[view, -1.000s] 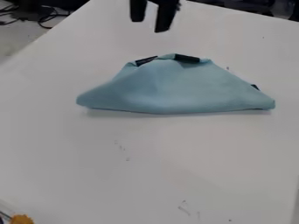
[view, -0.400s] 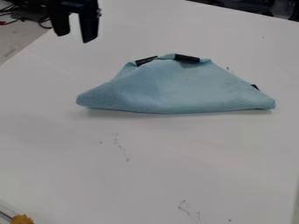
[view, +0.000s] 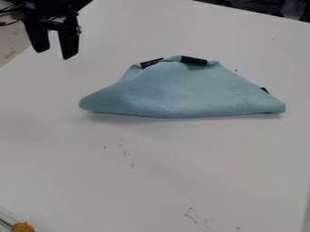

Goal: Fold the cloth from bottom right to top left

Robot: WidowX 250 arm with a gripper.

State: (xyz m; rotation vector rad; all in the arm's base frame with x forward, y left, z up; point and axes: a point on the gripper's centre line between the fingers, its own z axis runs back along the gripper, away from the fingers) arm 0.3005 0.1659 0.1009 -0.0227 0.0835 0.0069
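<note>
Cloth [view: 187, 93] apart, lower right of tool [view: 54, 54].

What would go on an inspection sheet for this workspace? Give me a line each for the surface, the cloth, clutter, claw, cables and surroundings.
Surface: white tabletop, with small dark marks in front of the cloth.
Job's things: light blue cloth, folded over, its long edge toward the camera; dark patches show along its upper edge and near its right corner.
Clutter: an orange item at the lower left corner, cut off by the view's edge.
Claw: black claw at upper left, open, off the cloth, nothing held.
Cables: thin cables at the far upper left, one reddish.
Surroundings: dark objects beyond the table's far edge, too unclear to name.
</note>
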